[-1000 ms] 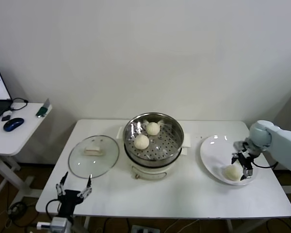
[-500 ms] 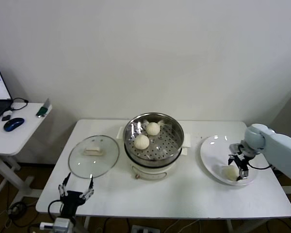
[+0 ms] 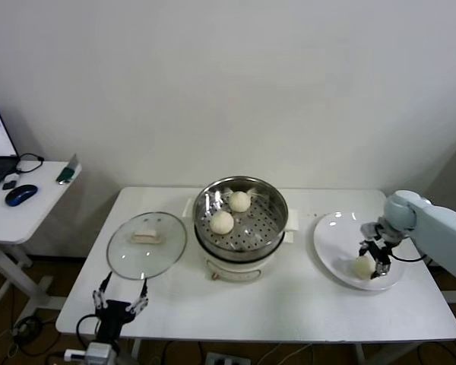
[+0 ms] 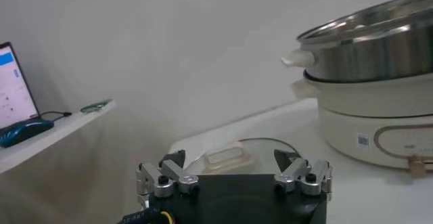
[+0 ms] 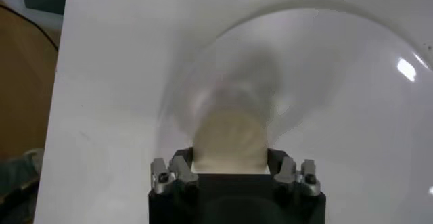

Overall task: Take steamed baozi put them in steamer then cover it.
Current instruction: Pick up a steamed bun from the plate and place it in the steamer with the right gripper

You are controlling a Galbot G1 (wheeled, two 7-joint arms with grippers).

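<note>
White surface (image 3: 289, 304): right gripper (image 3: 371, 261) clamped on bun (image 3: 362, 267) on plate (image 3: 330, 236), pickup underway, next lift toward steamer (image 3: 241, 220); left gripper (image 3: 120, 294) apart, idle.

We see a pale round bun (image 3: 362, 267) sitting directly between the fingers of the right pincer (image 3: 371, 264), which have closed in against its sides. To that pincer's left stands the shiny steel steamer (image 3: 241, 228) on its white base, uncovered, with two more buns (image 3: 222, 222) side by side on its perforated tray. Farther left still, the glass lid (image 3: 147, 244) lies flat, handle up, just ahead of the left pincer (image 3: 120, 301).
</note>
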